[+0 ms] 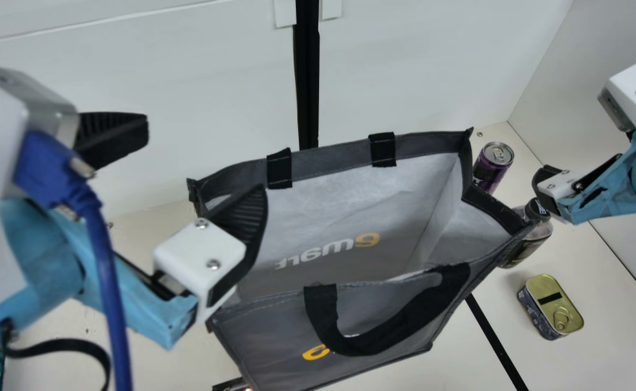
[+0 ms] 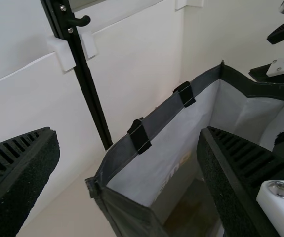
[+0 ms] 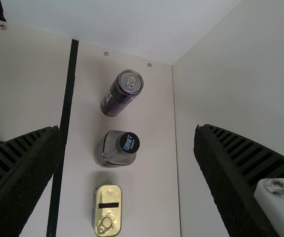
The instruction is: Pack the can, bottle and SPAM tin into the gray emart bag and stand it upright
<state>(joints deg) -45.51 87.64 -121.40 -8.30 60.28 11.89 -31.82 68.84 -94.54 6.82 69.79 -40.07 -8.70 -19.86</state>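
"Gray fabric, lower centre of the main view: what does it form?"

"The emart bag (image 1: 345,320), standing on the cream table (image 1: 600,282), mouth open upward; a black handle (image 1: 372,345) hangs over its near panel."

"And the left gripper (image 1: 205,159)?"

"At the bag's left end, its ribbed fingers wide apart, gripping nothing. One finger overlies the mouth in the main view; whether it touches the fabric cannot be told."

"Where are the groceries?"

"All three are outside the bag, toward the table's right edge. Nearest is the SPAM tin (image 1: 551,307), lying flat, pull-ring lid upward. Beyond it is the bottle (image 1: 537,233), upright under a black cap, near the bag's right side."

"The right gripper (image 1: 551,187)?"

"Above that same side of the table, fingers spread and holding nothing; the right wrist view shows bottle and tin well below them."

"Farthest of the three?"

"The can (image 1: 492,165), purple and upright, near the table's far right corner."

"And behind?"

"A white wall (image 1: 432,65) rises along the table's far edge, with a black post (image 1: 307,81) running down it."
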